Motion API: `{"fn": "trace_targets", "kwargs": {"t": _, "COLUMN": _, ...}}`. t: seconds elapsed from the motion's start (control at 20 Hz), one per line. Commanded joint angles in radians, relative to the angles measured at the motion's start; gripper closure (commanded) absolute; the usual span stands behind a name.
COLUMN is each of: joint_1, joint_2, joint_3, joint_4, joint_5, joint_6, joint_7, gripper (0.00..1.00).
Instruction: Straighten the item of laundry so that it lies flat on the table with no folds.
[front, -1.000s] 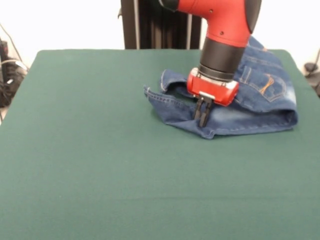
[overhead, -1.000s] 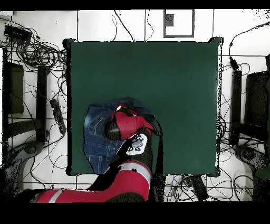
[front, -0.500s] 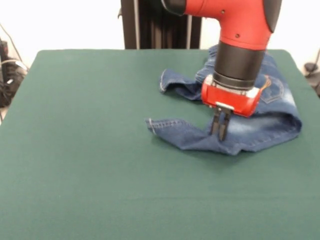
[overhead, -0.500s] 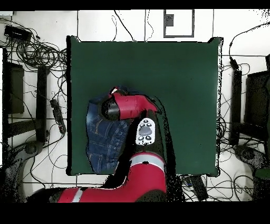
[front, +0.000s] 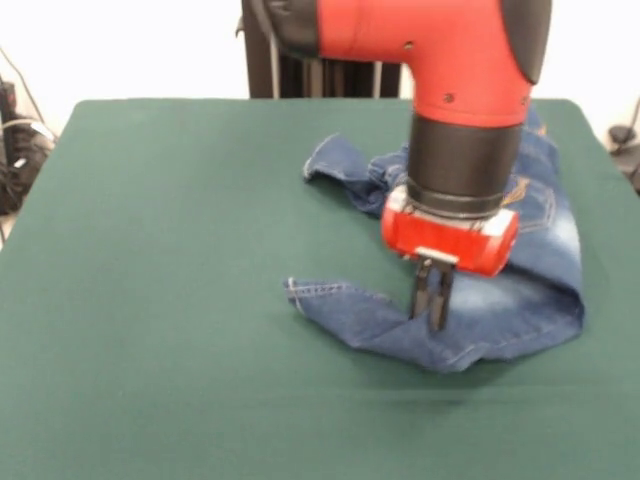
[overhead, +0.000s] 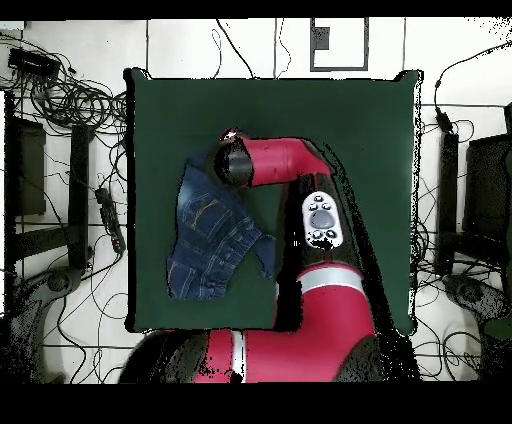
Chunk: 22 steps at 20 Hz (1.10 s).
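Observation:
A pair of blue jeans lies crumpled on the right half of the green table. One leg is folded over, and its hem points left. My gripper stands upright on the front fold with its fingers pinched together on the denim. Seen from overhead, the jeans lie near the table's left side. The red arm reaches across above them, and its wrist end covers the gripper.
A black column stands behind the table's far edge. Cables and dark equipment ring the table on the floor. Green cloth stretches open to the left of the jeans in the front view.
My gripper has moved toward the table's front edge in the front view, dragging the pinched fold with it. The jeans have stretched out along that pull, and the hem has followed forward.

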Motion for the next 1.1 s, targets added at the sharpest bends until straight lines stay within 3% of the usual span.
{"fn": "trace_targets", "kwargs": {"t": 0.05, "joint_1": -0.14, "joint_2": 0.055, "joint_3": 0.271, "joint_4": -0.297, "joint_5": -0.092, "joint_6": 0.277, "joint_7": -0.594, "gripper": 1.0}}
{"fn": "trace_targets", "kwargs": {"t": 0.25, "joint_1": -0.176, "joint_2": 0.122, "joint_3": 0.346, "joint_4": -0.471, "joint_5": -0.124, "joint_6": 0.429, "joint_7": -0.728, "gripper": 1.0}}
{"fn": "trace_targets", "kwargs": {"t": 0.45, "joint_1": -0.182, "joint_2": 0.165, "joint_3": 0.395, "joint_4": -0.607, "joint_5": -0.152, "joint_6": 0.503, "joint_7": -0.819, "gripper": 1.0}}
{"fn": "trace_targets", "kwargs": {"t": 1.1, "joint_1": -0.169, "joint_2": 0.188, "joint_3": 0.404, "joint_4": -0.693, "joint_5": -0.137, "joint_6": 0.53, "joint_7": -0.883, "gripper": 1.0}}
